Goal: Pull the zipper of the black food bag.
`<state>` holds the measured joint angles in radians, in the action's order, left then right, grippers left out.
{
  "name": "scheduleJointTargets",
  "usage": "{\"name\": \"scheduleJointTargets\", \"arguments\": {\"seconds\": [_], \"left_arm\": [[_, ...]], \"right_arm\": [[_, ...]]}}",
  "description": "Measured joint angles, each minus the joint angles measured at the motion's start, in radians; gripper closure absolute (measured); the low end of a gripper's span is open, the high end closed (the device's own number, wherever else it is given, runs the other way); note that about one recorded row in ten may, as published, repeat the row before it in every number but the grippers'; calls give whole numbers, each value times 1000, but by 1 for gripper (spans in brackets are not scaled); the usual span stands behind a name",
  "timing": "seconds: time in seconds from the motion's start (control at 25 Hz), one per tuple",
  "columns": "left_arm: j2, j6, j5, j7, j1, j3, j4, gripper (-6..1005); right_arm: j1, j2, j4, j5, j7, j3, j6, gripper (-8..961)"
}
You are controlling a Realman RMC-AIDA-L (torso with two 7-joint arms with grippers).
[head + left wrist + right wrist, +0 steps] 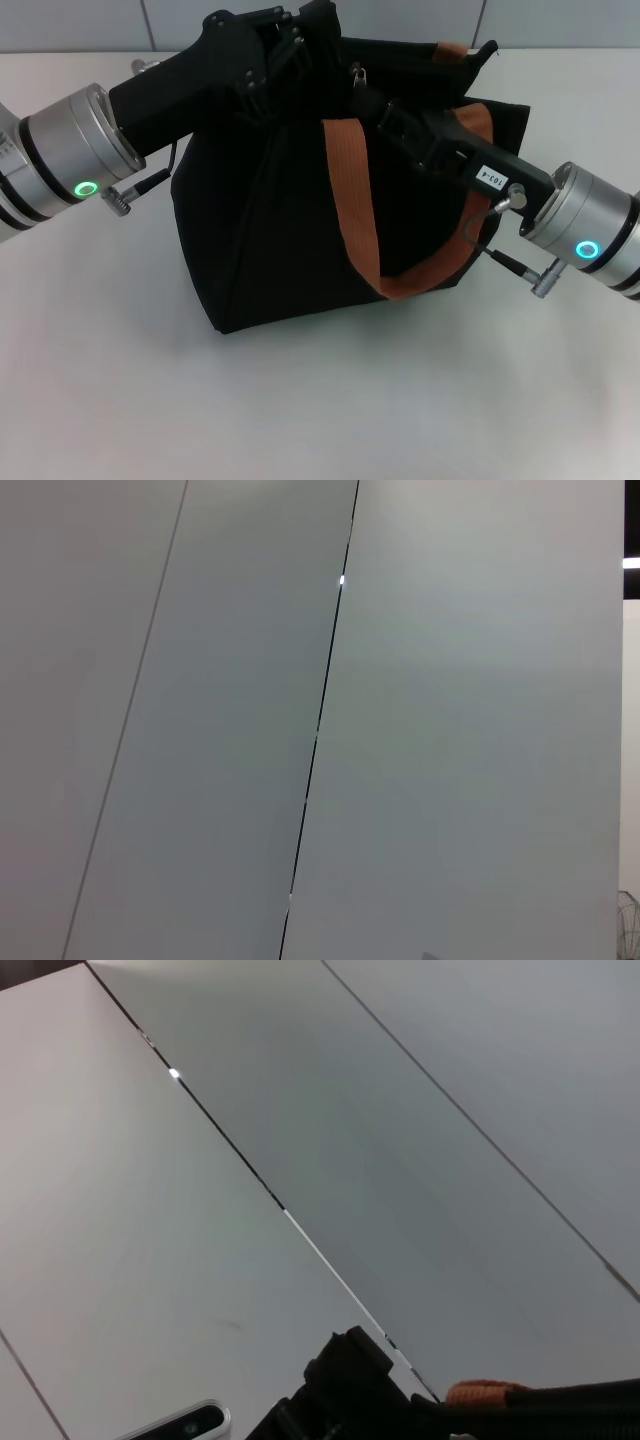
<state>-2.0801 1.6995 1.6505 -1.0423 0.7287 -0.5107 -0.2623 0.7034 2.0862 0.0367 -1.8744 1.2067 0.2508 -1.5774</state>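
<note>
The black food bag (290, 230) stands mid-table in the head view, with an orange-brown handle (352, 215) looping down its front. The silver zipper (358, 75) pull shows on the bag's top edge near the back. My left gripper (283, 45) comes in from the left and is shut on the bag's top left corner, where the fabric creases up toward it. My right gripper (392, 108) reaches in from the right and is closing on the zipper pull at the bag's top. The left wrist view shows only wall panels.
The white table (320, 400) spreads around the bag. A grey panelled wall (320, 720) stands behind. In the right wrist view a black gripper part (345, 1390) and a bit of orange handle (485, 1393) show at the bottom edge.
</note>
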Motion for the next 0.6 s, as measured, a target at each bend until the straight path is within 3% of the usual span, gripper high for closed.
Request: {"name": "scheduleJointTargets", "arguments": {"seconds": [0.6], "left_arm": [[1,24,-32,3,-30,8,-3,850]], "right_arm": [[-41,-2,-30,4,40,-24,18,955]]}}
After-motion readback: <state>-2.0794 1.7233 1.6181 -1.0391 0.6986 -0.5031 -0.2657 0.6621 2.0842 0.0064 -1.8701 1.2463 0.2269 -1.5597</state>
